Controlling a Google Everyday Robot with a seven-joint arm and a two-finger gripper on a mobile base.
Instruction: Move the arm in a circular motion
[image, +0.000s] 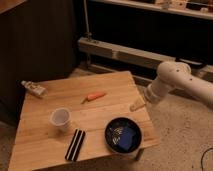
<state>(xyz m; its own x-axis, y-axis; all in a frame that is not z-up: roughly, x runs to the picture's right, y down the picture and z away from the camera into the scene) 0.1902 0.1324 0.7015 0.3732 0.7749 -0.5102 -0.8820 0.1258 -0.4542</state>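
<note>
Smooth white arm (172, 80) beside a wooden counter (60, 95).
Its tan pincer (137, 105) hangs at the counter's right edge, openness impossible to tell, above speckled floor (172, 137).

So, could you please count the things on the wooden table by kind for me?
Bottle: 1
Carrot: 1
Cup: 1
Bowl, something blue inside: 1
Black striped object: 1
Total: 5
The gripper on the arm hangs at the table's right edge in the view.
</note>
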